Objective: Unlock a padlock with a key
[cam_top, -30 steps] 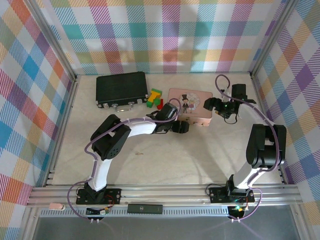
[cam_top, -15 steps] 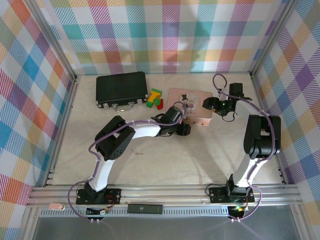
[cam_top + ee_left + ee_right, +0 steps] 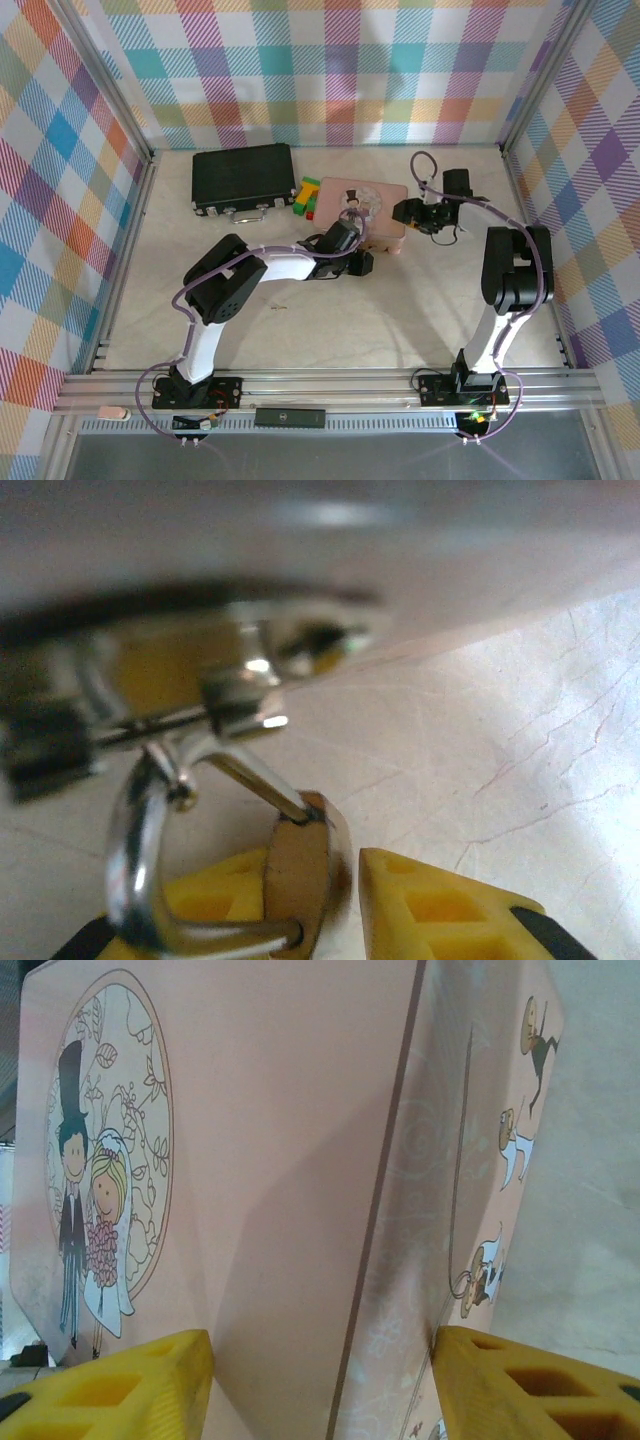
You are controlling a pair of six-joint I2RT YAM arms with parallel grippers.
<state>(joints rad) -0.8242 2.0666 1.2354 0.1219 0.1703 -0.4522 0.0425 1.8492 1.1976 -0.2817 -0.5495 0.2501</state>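
Straddling the shifted pink tin (image 3: 250, 1160), right gripper (image 3: 320, 1380) spread; left gripper (image 3: 330, 910) pinching padlock (image 3: 300, 870).

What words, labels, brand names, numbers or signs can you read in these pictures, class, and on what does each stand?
None can be read.
The pink rectangular tin box carries only cartoon drawings of a bride and groom, no lettering.
The small brass padlock with its silver shackle is too blurred to show any marking.

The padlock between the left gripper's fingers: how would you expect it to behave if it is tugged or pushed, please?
The padlock looks rigid brass, probably dense for its size. Its polished shackle seems slippery. Hooked through the hasp, it would likely swing rather than slide away.
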